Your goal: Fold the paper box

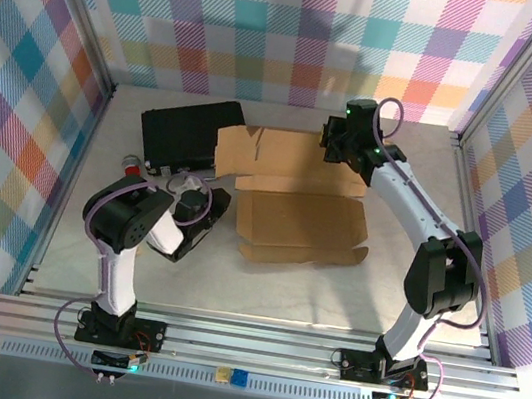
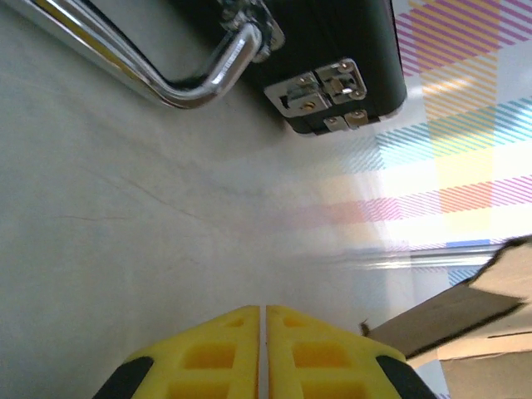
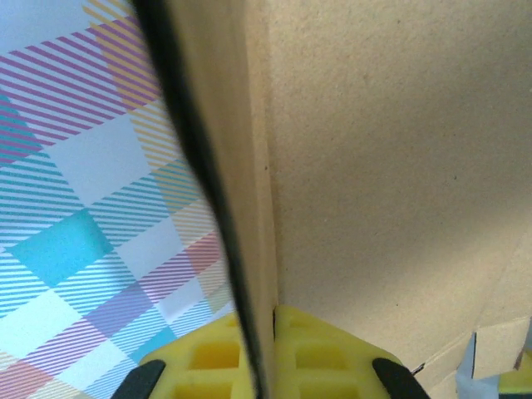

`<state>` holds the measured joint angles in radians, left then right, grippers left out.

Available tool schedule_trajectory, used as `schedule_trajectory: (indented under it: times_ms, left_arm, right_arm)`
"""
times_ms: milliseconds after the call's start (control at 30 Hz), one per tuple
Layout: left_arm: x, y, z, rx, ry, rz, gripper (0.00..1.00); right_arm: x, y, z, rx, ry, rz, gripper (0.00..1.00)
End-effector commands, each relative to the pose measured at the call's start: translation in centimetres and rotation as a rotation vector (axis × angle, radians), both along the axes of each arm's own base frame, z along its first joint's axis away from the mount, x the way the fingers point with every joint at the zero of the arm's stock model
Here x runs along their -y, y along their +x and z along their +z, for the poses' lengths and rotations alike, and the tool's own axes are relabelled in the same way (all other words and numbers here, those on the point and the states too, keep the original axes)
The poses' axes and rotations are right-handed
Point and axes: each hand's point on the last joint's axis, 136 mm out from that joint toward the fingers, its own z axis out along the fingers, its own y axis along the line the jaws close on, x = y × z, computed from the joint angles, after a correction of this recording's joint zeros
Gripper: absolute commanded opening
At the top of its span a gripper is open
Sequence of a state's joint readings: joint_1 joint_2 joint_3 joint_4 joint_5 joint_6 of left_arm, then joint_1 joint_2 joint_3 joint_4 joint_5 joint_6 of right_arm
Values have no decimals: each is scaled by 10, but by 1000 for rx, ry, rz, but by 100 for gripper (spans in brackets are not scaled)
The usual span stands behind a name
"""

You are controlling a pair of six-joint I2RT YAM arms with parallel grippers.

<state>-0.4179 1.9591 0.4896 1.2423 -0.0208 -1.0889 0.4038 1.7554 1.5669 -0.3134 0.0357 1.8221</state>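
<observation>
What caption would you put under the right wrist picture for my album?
The right hand pinches an edge of the brown paper box, with the plaid wall behind.

Pale table (image 1: 281, 293): paper box (image 1: 302, 226), black case (image 1: 181, 130) on it

The left arm (image 1: 126, 223) sits folded low with its elbow raised. Its tool (image 2: 263, 353) has the yellow fingers slightly apart. The right arm (image 1: 416, 208) stretches far forward, its tool (image 3: 259, 362) clamped on an upright edge of the paper box (image 3: 382, 166).
</observation>
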Motion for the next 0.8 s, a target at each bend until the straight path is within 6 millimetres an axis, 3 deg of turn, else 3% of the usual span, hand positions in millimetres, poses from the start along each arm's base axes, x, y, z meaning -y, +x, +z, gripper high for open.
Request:
schedule_trajectory:
  times_ms: [0, 133, 333, 533, 767]
  left_arm:
    - [12, 14, 31, 111, -63, -5, 10]
    - [23, 20, 45, 146, -87, -46, 10]
    - [21, 21, 71, 208, -73, -43, 15]
    - [14, 18, 76, 217, -50, -36, 21]
    - [37, 18, 78, 182, 10, -149, 26]
  right_arm:
    - [2, -2, 16, -33, 24, -3, 0]
    - [5, -1, 19, -32, 34, -14, 0]
    - [7, -3, 17, -44, 36, -8, 0]
    - [10, -6, 17, -46, 38, -10, 0]
    - [10, -7, 13, -54, 52, -9, 0]
